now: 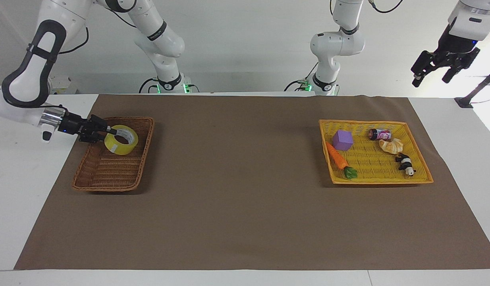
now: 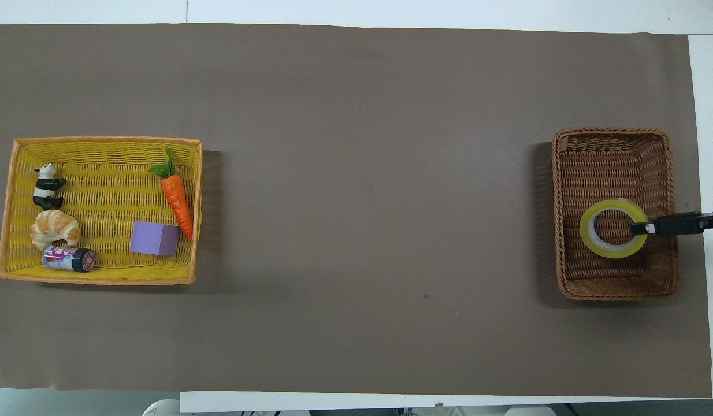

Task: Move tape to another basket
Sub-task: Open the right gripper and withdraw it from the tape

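Brown wicker, the basket (image 1: 113,167) (image 2: 615,277) sits at the right arm's end of the table, and the tape (image 1: 120,139) (image 2: 613,228) hangs inside it, low over its floor in the half nearer the robots, pinched through its wall by the right gripper (image 1: 110,132) (image 2: 642,227). The left gripper (image 1: 434,74) waits high in the air off the table's other end, well apart from the basket, its jaws spread wide. Down that same end a yellow tray (image 1: 421,179) (image 2: 96,279) holds a carrot (image 1: 336,156) (image 2: 177,199), a purple cube (image 1: 342,140) (image 2: 154,238), a croissant (image 1: 392,145) (image 2: 53,228), a can (image 1: 379,134) (image 2: 69,259) and a panda (image 1: 405,163) (image 2: 46,185).
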You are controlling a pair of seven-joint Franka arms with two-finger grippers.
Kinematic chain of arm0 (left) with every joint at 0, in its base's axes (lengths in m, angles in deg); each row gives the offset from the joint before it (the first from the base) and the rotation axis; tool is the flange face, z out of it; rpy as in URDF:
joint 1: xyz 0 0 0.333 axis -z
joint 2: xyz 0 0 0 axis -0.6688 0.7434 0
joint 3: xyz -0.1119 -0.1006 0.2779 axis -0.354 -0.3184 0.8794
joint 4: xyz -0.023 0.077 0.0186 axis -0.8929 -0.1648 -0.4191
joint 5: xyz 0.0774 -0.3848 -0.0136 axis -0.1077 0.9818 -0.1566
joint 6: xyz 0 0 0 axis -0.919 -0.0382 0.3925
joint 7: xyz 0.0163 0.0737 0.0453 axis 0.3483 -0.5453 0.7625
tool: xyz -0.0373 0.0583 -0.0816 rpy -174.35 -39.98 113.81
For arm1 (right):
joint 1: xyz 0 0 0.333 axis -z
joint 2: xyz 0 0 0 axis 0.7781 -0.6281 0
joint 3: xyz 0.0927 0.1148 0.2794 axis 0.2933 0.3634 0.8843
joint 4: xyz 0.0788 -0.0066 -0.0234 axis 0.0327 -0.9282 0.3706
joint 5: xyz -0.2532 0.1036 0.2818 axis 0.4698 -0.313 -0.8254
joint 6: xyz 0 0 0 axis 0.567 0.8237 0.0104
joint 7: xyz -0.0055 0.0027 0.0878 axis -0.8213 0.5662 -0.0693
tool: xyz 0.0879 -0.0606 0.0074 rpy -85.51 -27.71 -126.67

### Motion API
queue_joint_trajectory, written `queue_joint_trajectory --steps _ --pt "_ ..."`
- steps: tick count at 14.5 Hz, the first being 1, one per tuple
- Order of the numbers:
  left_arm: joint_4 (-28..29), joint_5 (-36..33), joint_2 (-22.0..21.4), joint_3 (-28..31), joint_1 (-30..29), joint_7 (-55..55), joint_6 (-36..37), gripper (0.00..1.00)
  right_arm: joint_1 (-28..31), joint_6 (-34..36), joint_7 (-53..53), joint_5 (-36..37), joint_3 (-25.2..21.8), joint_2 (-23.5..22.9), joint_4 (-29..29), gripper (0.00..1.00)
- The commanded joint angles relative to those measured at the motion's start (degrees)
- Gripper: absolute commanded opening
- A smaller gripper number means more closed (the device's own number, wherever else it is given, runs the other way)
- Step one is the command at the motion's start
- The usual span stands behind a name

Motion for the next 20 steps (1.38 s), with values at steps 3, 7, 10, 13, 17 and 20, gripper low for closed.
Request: queue_joint_trajectory --steps 3,7,10,13,17,20 --pt "-3.0 0.1 6.5 0.1 1.5 -0.4 3.6 1.0 0.1 -2.3 3.0 1.4 0.7 -0.7 -0.1 0.0" --pt "-3.5 0.1 7.3 -3.3 -0.3 -0.5 3.7 1.0 0.0 -3.3 3.8 1.4 0.7 -0.7 -1.3 0.0" --pt "-3.6 0.1 7.3 -3.3 -0.4 -0.6 3.7 1.0 -0.2 -3.6 4.4 1.3 0.8 -0.4 -2.1 0.0" --pt "-3.5 0.2 7.3 -3.3 -0.3 -0.7 1.1 1.0 -0.6 -4.7 7.0 1.8 0.7 -0.5 -2.1 0.04" --pt "0.5 0.4 5.5 -3.5 0.7 -0.5 0.1 1.0 -1.9 -5.0 6.6 4.3 0.8 -0.6 -1.5 1.0" --pt "1.6 0.4 4.5 -3.4 2.3 -0.5 1.2 1.0 -2.1 -5.3 6.8 4.5 0.8 -0.1 -0.9 1.0"
